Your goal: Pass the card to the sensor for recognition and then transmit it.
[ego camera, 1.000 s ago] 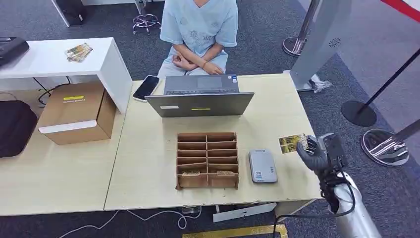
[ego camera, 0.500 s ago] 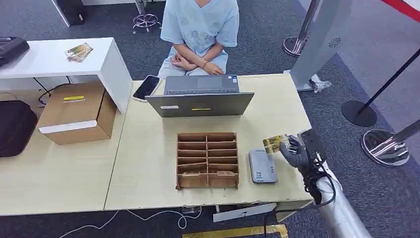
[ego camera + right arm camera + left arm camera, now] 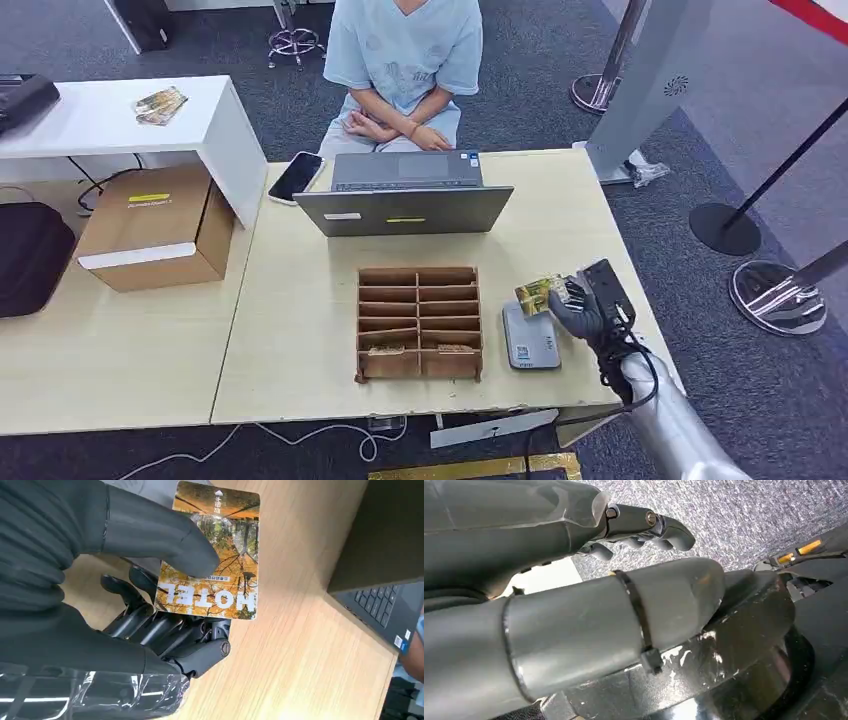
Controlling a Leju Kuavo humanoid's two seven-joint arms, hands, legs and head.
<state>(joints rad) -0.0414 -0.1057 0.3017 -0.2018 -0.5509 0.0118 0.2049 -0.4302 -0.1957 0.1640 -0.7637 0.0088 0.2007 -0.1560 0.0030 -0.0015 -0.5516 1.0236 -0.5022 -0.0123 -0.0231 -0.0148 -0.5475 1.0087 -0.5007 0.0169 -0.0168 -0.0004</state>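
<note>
My right hand (image 3: 585,304) pinches a yellow hotel card (image 3: 534,294) between thumb and fingers, just above the far right corner of the grey card sensor (image 3: 529,337) on the table. Up close, the card (image 3: 210,555) shows an autumn picture and the word HOTEL, with the thumb (image 3: 150,535) pressed on its face and my right hand (image 3: 125,605) wrapped beneath. My left hand (image 3: 574,610) hangs over grey carpet, its fingers (image 3: 659,527) open with nothing in them.
A brown slotted card organiser (image 3: 419,322) stands left of the sensor. A grey laptop (image 3: 404,195) and a phone (image 3: 295,176) lie further back, where a person (image 3: 402,70) sits. A cardboard box (image 3: 155,225) and white shelf (image 3: 120,115) are at the left.
My right hand has carried the card leftward from near the table's right edge to just above the sensor's far corner.
</note>
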